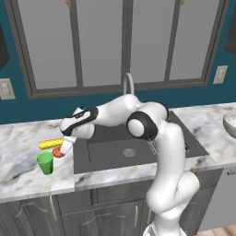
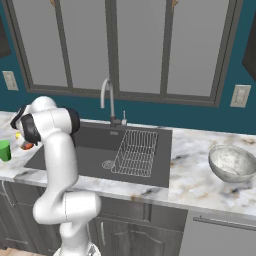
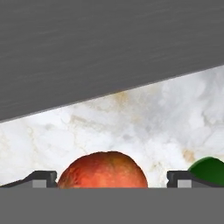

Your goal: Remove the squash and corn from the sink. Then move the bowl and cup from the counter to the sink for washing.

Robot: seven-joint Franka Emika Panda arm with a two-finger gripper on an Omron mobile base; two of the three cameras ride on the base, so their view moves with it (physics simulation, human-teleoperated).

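Note:
The round orange-red squash [image 1: 57,152] [image 3: 103,170] rests on the marbled counter [image 1: 23,170] just left of the sink [image 1: 138,150]. My gripper [image 1: 65,147] [image 3: 111,179] is open and straddles the squash, one fingertip on each side with a gap to it. The yellow corn [image 1: 50,144] lies on the counter right behind the squash. The green cup [image 1: 45,162] [image 3: 209,168] [image 2: 4,150] stands upright just in front of the squash. The speckled bowl [image 2: 231,162] [image 1: 230,123] sits on the counter right of the sink.
The dark sink basin [image 2: 90,150] holds a wire rack [image 2: 135,152] on its right side, with a curved faucet [image 2: 106,100] behind it. A windowed wall runs along the back. My arm reaches across the basin's left part.

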